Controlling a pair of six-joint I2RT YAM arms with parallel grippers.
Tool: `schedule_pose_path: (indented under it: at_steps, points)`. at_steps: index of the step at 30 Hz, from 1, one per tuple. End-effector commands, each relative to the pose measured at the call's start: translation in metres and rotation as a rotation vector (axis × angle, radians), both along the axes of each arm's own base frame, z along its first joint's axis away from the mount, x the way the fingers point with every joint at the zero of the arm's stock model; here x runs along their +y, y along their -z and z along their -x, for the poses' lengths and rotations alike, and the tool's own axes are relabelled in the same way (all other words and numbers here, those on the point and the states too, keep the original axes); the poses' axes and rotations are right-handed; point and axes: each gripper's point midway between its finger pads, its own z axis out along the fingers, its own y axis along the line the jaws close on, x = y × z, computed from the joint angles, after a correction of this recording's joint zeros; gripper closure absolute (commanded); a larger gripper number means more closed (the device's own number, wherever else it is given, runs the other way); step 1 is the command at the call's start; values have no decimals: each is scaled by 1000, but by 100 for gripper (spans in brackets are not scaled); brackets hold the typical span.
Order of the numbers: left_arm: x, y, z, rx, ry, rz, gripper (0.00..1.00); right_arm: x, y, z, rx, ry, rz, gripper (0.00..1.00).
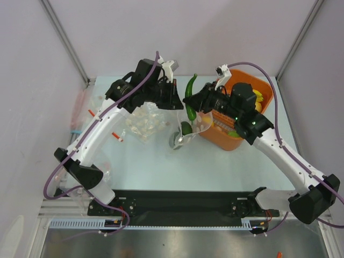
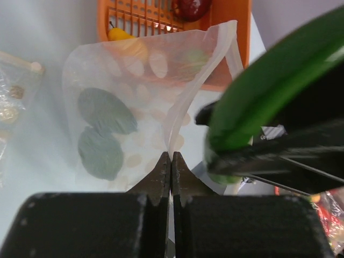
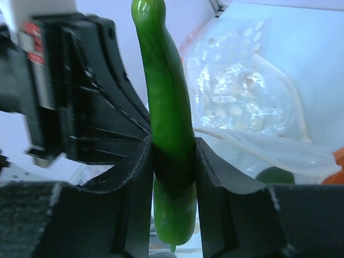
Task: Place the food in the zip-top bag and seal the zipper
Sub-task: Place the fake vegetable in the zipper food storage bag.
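left arm [image 1: 99, 129] white, black joints | purple cables [image 1: 47, 188] | left tool [image 2: 171, 157], right tool [image 3: 173, 156] black

Green chili [image 3: 169, 123], orange basket [image 1: 228, 141], clear bag [image 2: 156, 70] with white dots, black fingers [image 3: 137, 204]

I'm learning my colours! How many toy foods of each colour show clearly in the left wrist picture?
Green: 3, the chili and two green pieces in the bag
Yellow: 1, a yellow fruit
Dark red: 1, an apple
Total: 5
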Motion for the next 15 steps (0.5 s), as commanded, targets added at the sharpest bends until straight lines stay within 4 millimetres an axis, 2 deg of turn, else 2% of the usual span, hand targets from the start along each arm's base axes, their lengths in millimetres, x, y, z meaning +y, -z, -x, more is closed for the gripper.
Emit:
schedule_pose_path:
  at_steps: [1, 2, 10, 15]
  points:
    - [-9, -26, 7, 6, 31, 96, 100, -14, -49, -3, -268, 108, -61, 80]
    - [-11, -27, 9, 11, 42, 107, 100, -13, -42, -3, -287, 121, -44, 80]
    - [-14, -32, 15, 26, 64, 133, 100, -15, -38, -5, -437, 156, -5, 80]
    - [-13, -37, 14, 13, 58, 139, 100, -15, -32, -4, -439, 151, 5, 69]
